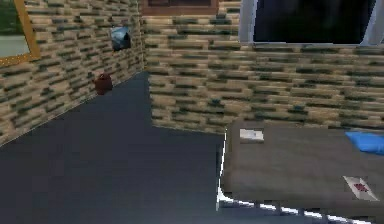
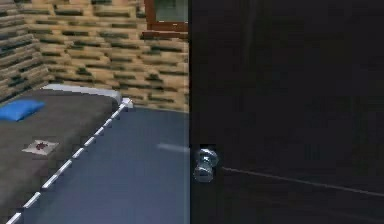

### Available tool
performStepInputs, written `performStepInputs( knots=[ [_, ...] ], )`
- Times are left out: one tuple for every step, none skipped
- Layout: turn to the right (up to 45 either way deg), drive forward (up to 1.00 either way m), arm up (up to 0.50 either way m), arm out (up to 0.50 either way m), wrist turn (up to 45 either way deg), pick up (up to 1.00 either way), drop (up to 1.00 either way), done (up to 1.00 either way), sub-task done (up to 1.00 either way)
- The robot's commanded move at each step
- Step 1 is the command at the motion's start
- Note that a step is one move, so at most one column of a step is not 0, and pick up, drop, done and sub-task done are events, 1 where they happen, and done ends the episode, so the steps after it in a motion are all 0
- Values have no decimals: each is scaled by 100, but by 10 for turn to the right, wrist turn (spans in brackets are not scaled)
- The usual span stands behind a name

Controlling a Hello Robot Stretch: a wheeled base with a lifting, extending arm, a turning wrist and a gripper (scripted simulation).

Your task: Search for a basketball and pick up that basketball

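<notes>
A small dark reddish-brown blob [image 1: 103, 83] sits on the floor against the brick wall at the forward view's left, far across the dark floor. Its shape is too small to name. On the same wall, higher up, there is a small blue-and-white thing [image 1: 121, 38].
A low brown bed [image 1: 290, 165] with a white-dashed edge lies at the forward view's lower right, bearing a blue pillow [image 1: 366, 142] and small flat items [image 1: 251, 134]. The same bed [image 2: 70, 135] and pillow [image 2: 22, 110] appear at the arm side view's left. A dark door [image 2: 290, 100] with a metal knob [image 2: 207, 163] stands close by. Dark floor [image 1: 110, 160] stretches ahead.
</notes>
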Motion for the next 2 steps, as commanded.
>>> performStepInputs(
  knots=[
    [450, 0, 0, 0, 0, 0, 0, 0, 0],
    [270, 0, 0, 0, 0, 0, 0, 0, 0]
  ],
)
